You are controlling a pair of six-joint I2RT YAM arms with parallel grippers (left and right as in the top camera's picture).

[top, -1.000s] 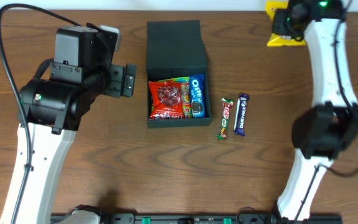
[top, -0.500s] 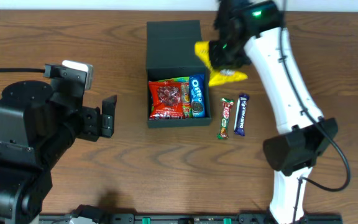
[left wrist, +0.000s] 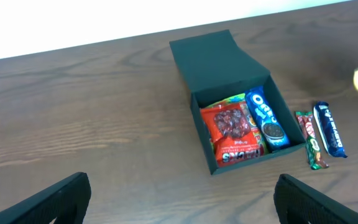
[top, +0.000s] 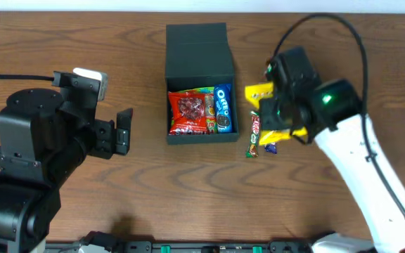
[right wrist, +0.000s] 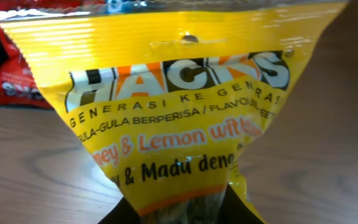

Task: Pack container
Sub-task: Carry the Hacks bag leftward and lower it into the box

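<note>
- Counter (top: 188, 204): brown wood grain, carries everything.
- Left tool (top: 126, 131): black, fingers set wide apart and gripping nothing. It sits over bare wood well left of the container; in the left wrist view the two fingertips frame the bottom corners.
- Right tool (right wrist: 179, 213): clamped on the yellow bag, dark fingers pinching it at the lower edge of the right wrist view. From overhead the arm hides the fingers.
- Container (top: 197, 49): dark charcoal-teal box at mid-counter toward the far edge. Flap lid is open and laid back away from the robot; the open tray faces up.
- Yellow bag (top: 259, 92): "HACKS" candy bag, held just right of the container, over the two loose bars. Cannot tell whether it touches them.
- Red packet (top: 190, 112): flat inside the container, filling the left and middle.
- Oreo packet (top: 223, 109): blue, inside, against the right wall.
- Red bar (top: 254, 135) and blue bar (left wrist: 329, 129): side by side on the counter, just right of the container.
</note>
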